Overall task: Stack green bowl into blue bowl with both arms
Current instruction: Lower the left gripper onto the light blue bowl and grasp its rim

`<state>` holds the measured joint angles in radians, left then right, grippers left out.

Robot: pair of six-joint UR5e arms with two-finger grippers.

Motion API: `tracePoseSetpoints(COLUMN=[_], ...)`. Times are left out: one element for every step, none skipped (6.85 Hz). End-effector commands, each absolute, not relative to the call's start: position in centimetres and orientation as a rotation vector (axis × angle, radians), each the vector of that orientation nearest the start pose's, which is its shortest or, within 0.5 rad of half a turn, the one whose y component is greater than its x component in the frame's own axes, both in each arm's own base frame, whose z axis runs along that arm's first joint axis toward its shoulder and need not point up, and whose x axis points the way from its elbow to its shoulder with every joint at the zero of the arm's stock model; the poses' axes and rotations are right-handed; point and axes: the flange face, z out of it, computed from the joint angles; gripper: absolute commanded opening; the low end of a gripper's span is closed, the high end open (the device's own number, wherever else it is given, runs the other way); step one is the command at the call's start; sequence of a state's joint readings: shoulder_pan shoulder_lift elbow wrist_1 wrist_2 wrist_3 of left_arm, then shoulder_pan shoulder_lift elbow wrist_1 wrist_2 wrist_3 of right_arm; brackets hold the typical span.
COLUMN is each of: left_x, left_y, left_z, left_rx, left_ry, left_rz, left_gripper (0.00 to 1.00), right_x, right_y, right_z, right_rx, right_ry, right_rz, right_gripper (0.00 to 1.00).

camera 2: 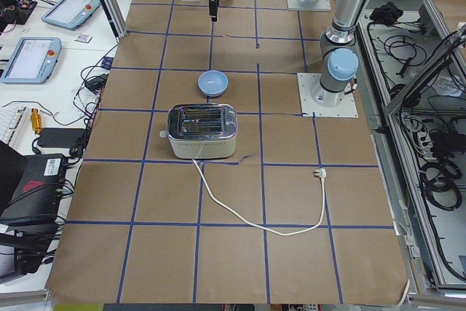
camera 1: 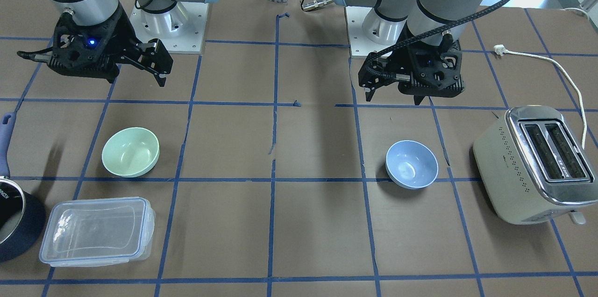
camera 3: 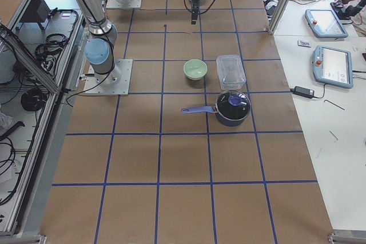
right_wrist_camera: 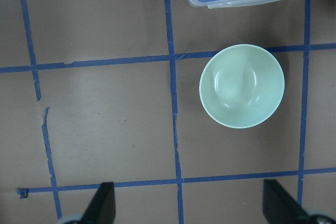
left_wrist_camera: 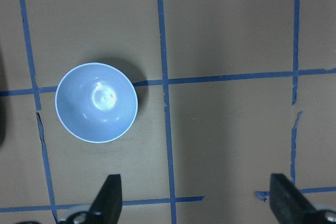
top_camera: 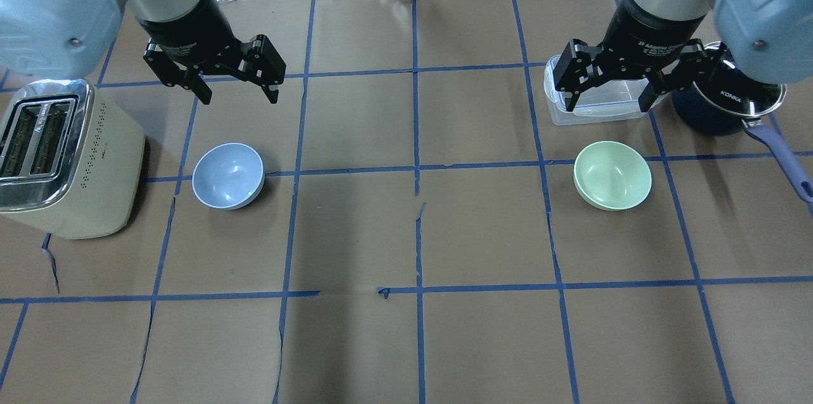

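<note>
- Brown paper [top_camera: 483, 232] covers the whole table, squared off by blue tape lines [top_camera: 416, 124]; the paper is torn and the tape is lifting near the middle.
- Off to the side, a white bench holds teach pendants [camera 3: 333, 67], and loose cables lie on the floor by my bases.
- My left gripper [top_camera: 240, 98] hangs above the table, fingers spread wide with nothing between them.
- The blue bowl [top_camera: 228, 175] sits upright on the paper near it, close to the toaster [top_camera: 63, 156] but not touching.
- My right gripper [top_camera: 606, 105] is just as wide and just as empty.
- The green bowl [top_camera: 612, 175] stands upright near the clear container [camera 1: 96, 231] and the saucepan [camera 3: 231, 107], touching neither.
- The two bowls are well apart, on opposite sides of the table.
- Both bowls are round, smooth, glossy and plain.
- The toaster has a cream body and a chrome two-slot top, and its white cord [camera 2: 247, 213] trails unplugged.
- The container is a rectangular plastic box with blue trim; the saucepan is dark navy with a long handle.
</note>
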<state>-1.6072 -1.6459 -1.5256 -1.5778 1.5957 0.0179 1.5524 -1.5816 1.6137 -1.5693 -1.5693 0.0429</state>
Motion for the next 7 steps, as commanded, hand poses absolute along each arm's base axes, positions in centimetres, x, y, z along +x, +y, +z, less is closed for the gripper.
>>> tracePoseSetpoints(left_x=[-14.6,-13.3,-13.0,-12.5,-12.3,-12.0,-11.3], left_y=[-52.5,-54.0,-54.8,-56.1,-57.0,-57.0,-57.0], left_z=[44.0,38.8,33.8,28.7,24.7,22.0,20.7], left_rx=[0.081,0.069,0.080,0.097,0.107,0.141,0.209], left_ry=[3.098,3.053,3.040,3.023,3.014,2.988,2.910], left_rz=[0.146,0.202,0.210,0.199,0.284,0.355,0.390], left_gripper=[1.00,1.00,1.00,1.00,1.00,1.00,1.00], right_x=[12.5,12.5,12.3,12.0,11.5,10.8,8.6], right_y=[-48.7,-48.7,-48.7,-48.9,-49.0,-50.7,-53.2], right_z=[47.1,47.1,47.3,47.0,46.7,44.1,40.8], right_rx=[0.094,0.096,0.096,0.106,0.082,0.092,0.160], right_ry=[3.139,3.139,3.143,3.140,3.165,3.202,3.249], right_rz=[0.055,0.055,0.051,0.058,0.073,0.106,0.110], right_gripper=[1.00,1.00,1.00,1.00,1.00,1.00,1.00])
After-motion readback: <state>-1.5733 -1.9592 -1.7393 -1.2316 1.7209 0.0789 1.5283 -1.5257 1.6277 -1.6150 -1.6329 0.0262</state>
